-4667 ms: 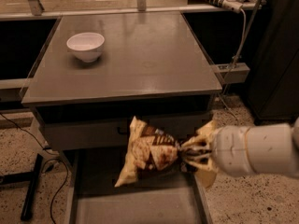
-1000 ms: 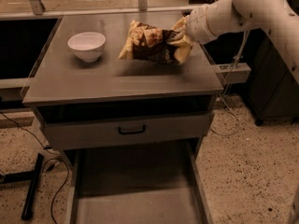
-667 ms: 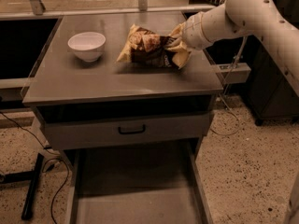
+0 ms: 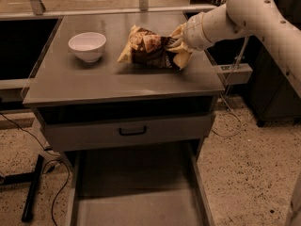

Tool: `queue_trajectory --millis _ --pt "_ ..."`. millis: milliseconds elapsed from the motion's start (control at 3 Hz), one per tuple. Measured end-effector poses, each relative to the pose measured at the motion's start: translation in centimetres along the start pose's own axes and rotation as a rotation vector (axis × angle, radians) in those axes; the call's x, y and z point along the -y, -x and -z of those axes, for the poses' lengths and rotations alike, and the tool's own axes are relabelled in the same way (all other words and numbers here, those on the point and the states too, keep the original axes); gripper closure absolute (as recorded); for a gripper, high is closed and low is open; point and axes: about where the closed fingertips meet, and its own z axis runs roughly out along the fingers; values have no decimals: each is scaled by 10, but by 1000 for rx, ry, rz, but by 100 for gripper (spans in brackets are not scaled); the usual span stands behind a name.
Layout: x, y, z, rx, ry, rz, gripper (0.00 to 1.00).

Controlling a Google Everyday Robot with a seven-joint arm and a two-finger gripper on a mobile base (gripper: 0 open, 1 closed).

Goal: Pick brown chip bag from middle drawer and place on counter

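While the white bowl (image 4: 87, 45) sits left on the worktop (image 4: 117, 84) | brown chip bag (image 4: 148, 51) crinkled, dark, yellow-ended | gripper (image 4: 175, 45) opens at its right end.

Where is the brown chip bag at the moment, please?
In the camera view, the brown chip bag sits on the counter, right of centre toward the back, right of the white bowl, its right end in the opening gripper.

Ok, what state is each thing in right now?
Crinkly dark-brown chip bag: lying on the grey counter, right end being let go.
Claw: opening at the bag's right end.
White bowl: upright, empty.
Wide grey metal middle drawer: pulled open, empty.
Grey drawer front with black handle: closed.
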Motion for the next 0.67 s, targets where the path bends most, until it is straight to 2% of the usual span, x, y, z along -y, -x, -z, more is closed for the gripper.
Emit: queue_trajectory --millis 667 --pt "0 0 0 0 0 0 12"
